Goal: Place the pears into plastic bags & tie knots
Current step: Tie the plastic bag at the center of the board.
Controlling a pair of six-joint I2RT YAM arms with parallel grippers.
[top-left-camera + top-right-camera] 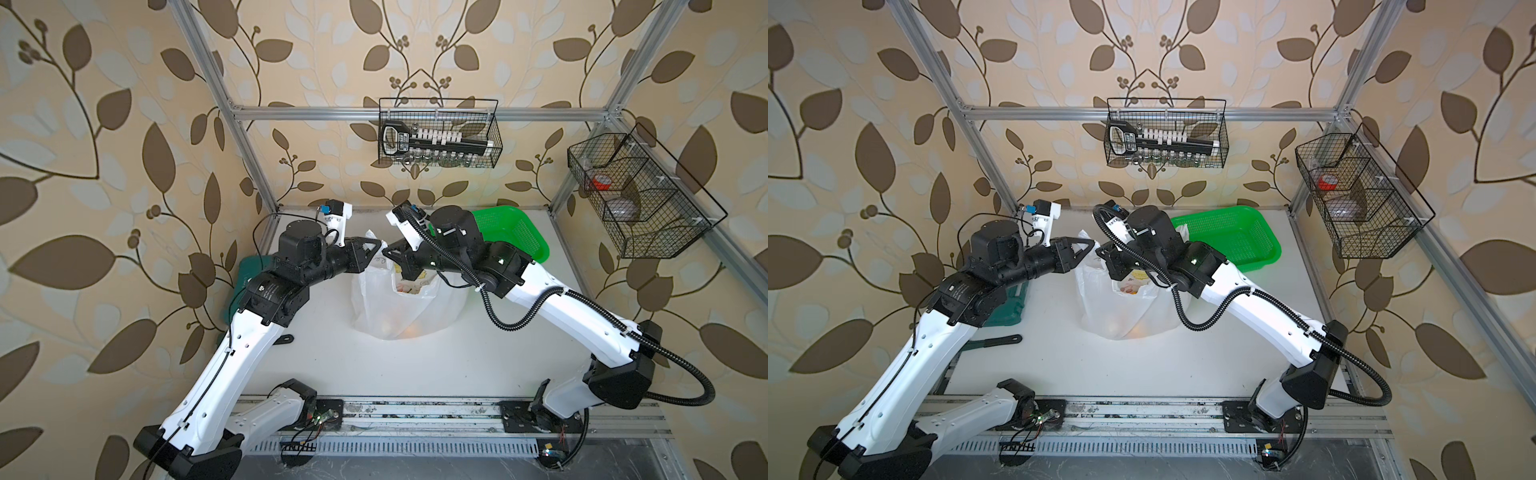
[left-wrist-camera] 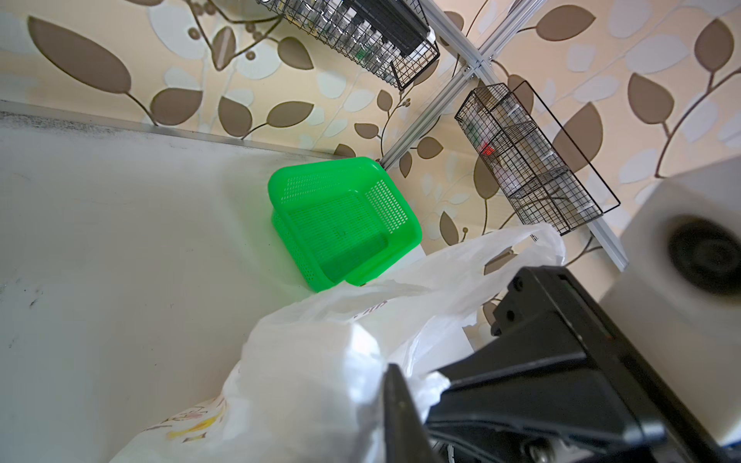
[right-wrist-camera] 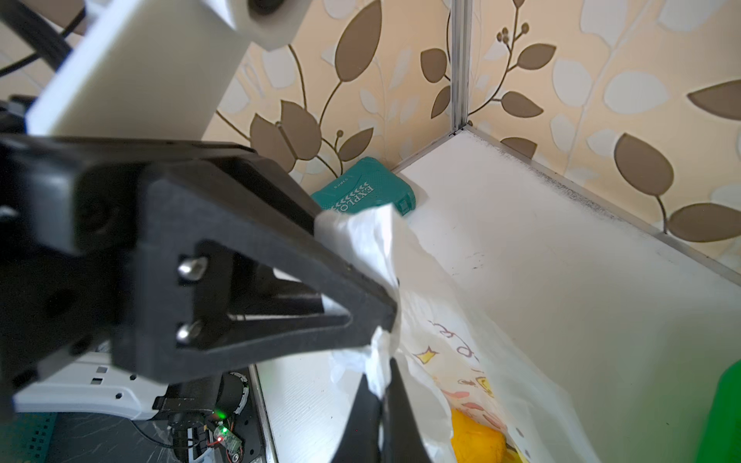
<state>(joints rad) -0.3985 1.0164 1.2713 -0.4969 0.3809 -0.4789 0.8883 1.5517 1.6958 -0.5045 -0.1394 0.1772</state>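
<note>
**A:** Right wrist view first. The right fingers (image 3: 403, 417) are closed on a bunched strip of the bag's (image 3: 461, 320) white handle (image 3: 365, 240), just below the left fingers (image 3: 345, 272).

**B:** And the left fingers?

**A:** There is film crumpled at their tip, but I cannot tell whether they pinch it or stand apart. They show side-on here, and both top views hide the gap.

**B:** Where is the bag?

**A:** In the middle of the counter (image 1: 415, 374), slumped with its mouth up, between the two arms. The green basket (image 1: 515, 232) behind it looks empty. The pears (image 3: 473, 437) are down inside, showing yellow through the film.

**B:** How will it handle?

**A:** My guess is that it's thin, limp and slippery. The film will crease and stretch rather than push back, and a hard tug could tear it. The fruit is the only real weight, so the base should anchor itself while the handles are drawn up. The pears are round, though, so they may roll if the bag tips.

**B:** Where should it be held?

**A:** By the handle loops, gathered into a strip near their ends, never by the printed wall. A second loop (image 2: 545, 240) stands free in the left wrist view. I see no knot yet.
</note>
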